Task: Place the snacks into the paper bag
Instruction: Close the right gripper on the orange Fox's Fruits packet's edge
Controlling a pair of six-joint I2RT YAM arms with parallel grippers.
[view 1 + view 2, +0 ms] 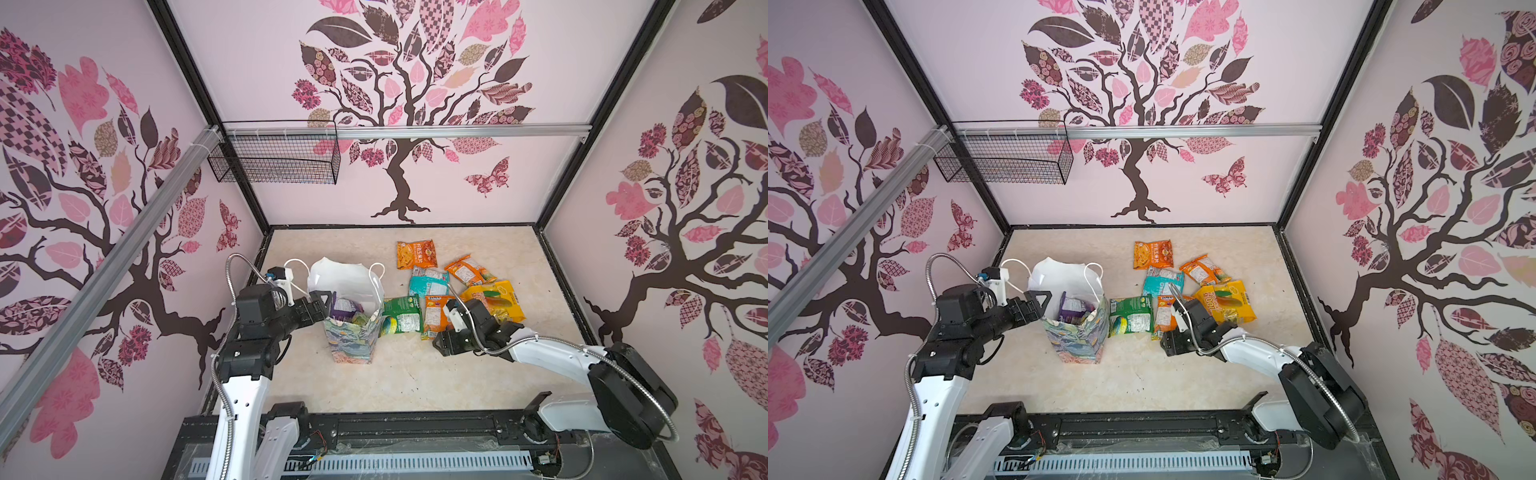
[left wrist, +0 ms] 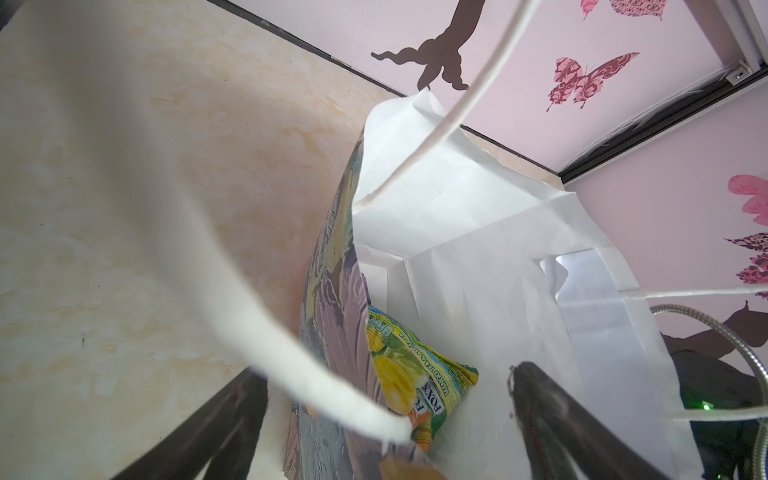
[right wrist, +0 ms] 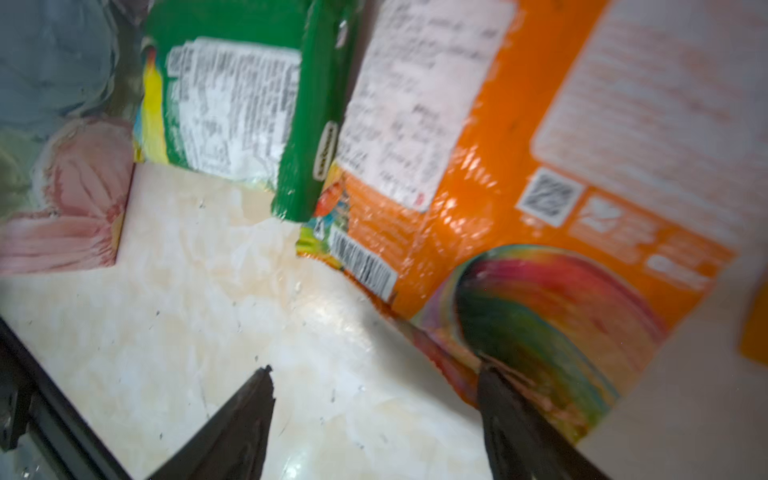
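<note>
In both top views the tall, painterly-print paper bag (image 1: 353, 336) (image 1: 1077, 336) stands upright with its mouth up and a purple packet (image 1: 347, 306) inside. Six glossy snack packets (image 1: 428, 284) lie flat to the right of the bag.

Left wrist view: the left gripper (image 2: 386, 415), jaws spread, straddles the bag's wall. A yellow-green packet (image 2: 415, 374) stands inside.

Right wrist view: the right gripper (image 3: 374, 386), jaws spread and holding nothing, has one fingertip at the corner of an orange packet (image 3: 519, 208). A dark green packet (image 3: 307, 104) lies beside the orange packet, on the bag's side.

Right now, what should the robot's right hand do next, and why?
Probably nudge the right gripper forward and close it on the near edge of the orange packet. Its jaws stand open there, holding nothing, and the paper bag stands close by, the left gripper open at its rim.
</note>
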